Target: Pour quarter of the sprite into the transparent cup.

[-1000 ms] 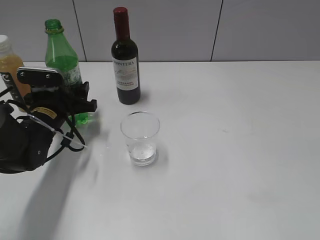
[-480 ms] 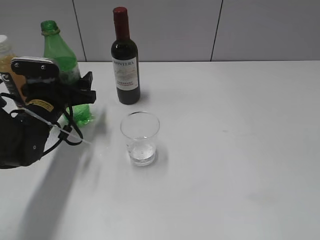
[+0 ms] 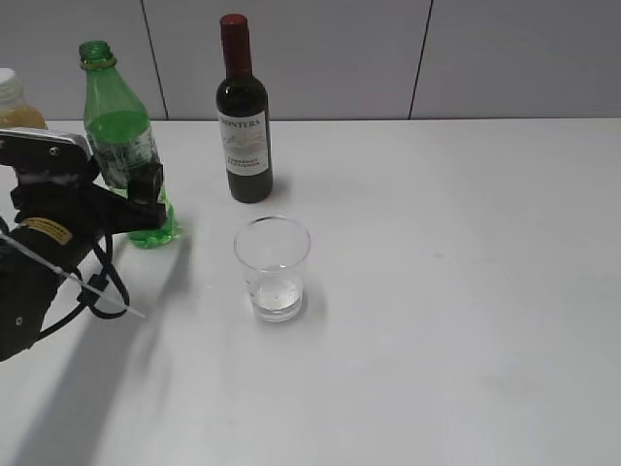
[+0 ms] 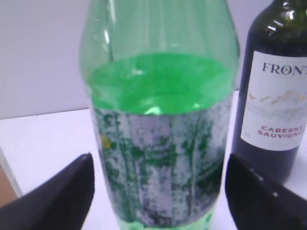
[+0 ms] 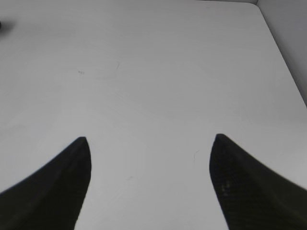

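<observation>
White table, grey panelled wall, sprite standing

We see our left arm low at the left edge of the exterior view, its wrist level. Our left gripper has its jaws spread wide, one finger on each side. Our right gripper hangs with its fingers also far apart, holding nothing.

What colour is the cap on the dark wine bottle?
Dark red cap, clearest in the exterior view.
</observation>
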